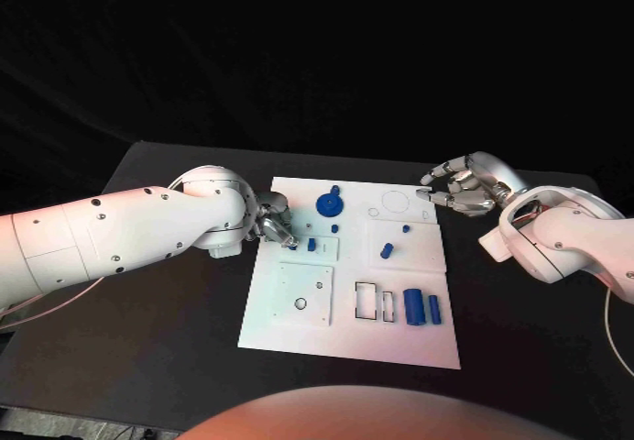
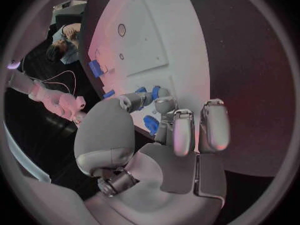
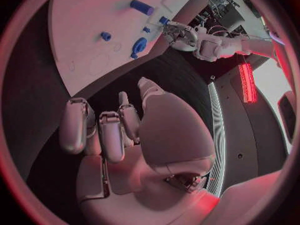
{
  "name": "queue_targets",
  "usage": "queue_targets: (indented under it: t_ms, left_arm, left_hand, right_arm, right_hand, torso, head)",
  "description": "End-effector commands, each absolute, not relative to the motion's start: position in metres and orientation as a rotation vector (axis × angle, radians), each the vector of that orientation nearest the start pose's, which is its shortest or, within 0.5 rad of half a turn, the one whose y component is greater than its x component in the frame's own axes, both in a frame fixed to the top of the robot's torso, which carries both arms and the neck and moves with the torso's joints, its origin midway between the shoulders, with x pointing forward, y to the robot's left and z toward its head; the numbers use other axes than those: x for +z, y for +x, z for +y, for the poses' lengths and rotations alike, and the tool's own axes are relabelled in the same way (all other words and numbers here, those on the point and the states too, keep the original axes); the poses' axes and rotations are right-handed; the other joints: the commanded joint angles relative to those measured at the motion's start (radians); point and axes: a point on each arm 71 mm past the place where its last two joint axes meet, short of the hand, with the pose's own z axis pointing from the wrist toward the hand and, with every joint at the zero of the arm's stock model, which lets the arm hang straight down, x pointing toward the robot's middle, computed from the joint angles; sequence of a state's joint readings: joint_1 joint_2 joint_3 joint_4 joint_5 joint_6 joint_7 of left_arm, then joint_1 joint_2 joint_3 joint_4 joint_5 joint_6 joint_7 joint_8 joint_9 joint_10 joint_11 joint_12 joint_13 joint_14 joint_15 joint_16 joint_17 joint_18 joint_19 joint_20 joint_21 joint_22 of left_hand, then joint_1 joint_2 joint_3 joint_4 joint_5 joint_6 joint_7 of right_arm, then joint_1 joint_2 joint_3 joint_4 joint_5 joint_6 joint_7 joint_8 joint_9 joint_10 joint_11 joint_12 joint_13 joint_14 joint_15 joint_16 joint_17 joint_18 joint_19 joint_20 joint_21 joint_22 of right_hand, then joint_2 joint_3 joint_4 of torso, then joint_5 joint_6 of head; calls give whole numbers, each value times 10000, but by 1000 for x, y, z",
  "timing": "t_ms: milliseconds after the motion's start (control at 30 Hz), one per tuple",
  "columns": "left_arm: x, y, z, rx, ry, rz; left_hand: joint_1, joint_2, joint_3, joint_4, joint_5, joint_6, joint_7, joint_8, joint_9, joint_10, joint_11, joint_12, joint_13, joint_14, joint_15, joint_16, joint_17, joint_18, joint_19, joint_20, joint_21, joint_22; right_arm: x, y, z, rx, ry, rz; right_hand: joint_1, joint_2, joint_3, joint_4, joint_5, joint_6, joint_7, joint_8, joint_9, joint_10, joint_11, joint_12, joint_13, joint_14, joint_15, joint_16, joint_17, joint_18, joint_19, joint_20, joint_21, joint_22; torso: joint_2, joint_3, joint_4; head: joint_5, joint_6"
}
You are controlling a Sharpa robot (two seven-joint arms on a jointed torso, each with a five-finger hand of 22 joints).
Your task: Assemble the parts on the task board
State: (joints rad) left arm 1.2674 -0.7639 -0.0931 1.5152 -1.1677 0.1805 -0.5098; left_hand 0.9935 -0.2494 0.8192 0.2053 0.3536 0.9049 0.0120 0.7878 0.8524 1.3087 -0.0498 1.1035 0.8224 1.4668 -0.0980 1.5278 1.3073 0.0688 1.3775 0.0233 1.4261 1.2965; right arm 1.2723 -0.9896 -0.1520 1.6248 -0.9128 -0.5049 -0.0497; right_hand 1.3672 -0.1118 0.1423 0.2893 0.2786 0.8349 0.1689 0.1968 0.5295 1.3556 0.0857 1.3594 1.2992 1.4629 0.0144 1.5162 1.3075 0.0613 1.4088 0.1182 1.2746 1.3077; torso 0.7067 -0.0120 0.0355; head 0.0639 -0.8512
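Head view is showing the black desk point(image 1: 158, 367) carrying the white board point(image 1: 397, 344), with two blue cylinders point(image 1: 421, 307) lying near its front edge. Farther back, the left hand point(image 1: 275, 223) is reaching over the board's left edge, fingertips at a small blue part point(image 1: 292, 243); whether it is pinching it, I cannot tell. The right hand point(image 1: 463, 183) is hovering by the far right corner, fingers curled, holding nothing. Black backdrop is filling the room behind.

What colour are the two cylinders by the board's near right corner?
Blue, clearest in the head view: cylinders on the white task board.
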Motion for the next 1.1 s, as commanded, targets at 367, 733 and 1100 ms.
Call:
queue_targets:
  t_ms: [367, 733, 1100]
  left_arm:
    - [-214, 479, 180, -3779, 352, 23239]
    - [-215, 481, 182, -3731, 246, 23232]
    - [-215, 481, 183, -3701, 230, 23261]
  left_hand:
    - [-289, 12, -423, 217, 16, 126, 4, 94, -147, 44, -40, 74, -62, 786, -57, 65, 1549, -33, 20, -93, -10, 10]
    - [-475, 71, -1000, 559, 18, 139, 18, 138, -296, 23, -25, 85, -136, 781, -46, 61, 1536, -31, 17, -90, -33, -2]
    - [-494, 91, -1639, 794, 22, 154, 24, 192, -421, 23, -18, 124, -167, 787, -38, 72, 1565, -32, 25, -83, -44, 6]
  right_arm:
    - [-181, 467, -255, 8032, 4051, 16570]
    - [-181, 467, -255, 8016, 4064, 16554]
    - [-181, 467, -255, 8008, 4066, 16541]
  right_hand:
    - [-151, 11, 82, 0, 38, -100, 1, 69, -15, -80, -12, -43, -6, 754, -38, -41, 1384, 111, -81, -21, -50, 891]
    - [-158, 10, 84, -1, 39, -104, 1, 71, -15, -88, -12, -53, -18, 751, -38, -48, 1371, 114, -87, -22, -65, 883]
    - [-168, 7, 83, 1, 37, -109, 1, 72, -16, -92, -12, -58, -24, 751, -39, -49, 1371, 115, -88, -23, -71, 881]
  torso:
    - [1, -1, 3]
    - [1, 0, -2]
    - [-2, 0, -4]
  head:
    - [-7, -6]
    - [-15, -12]
    - [-20, -21]
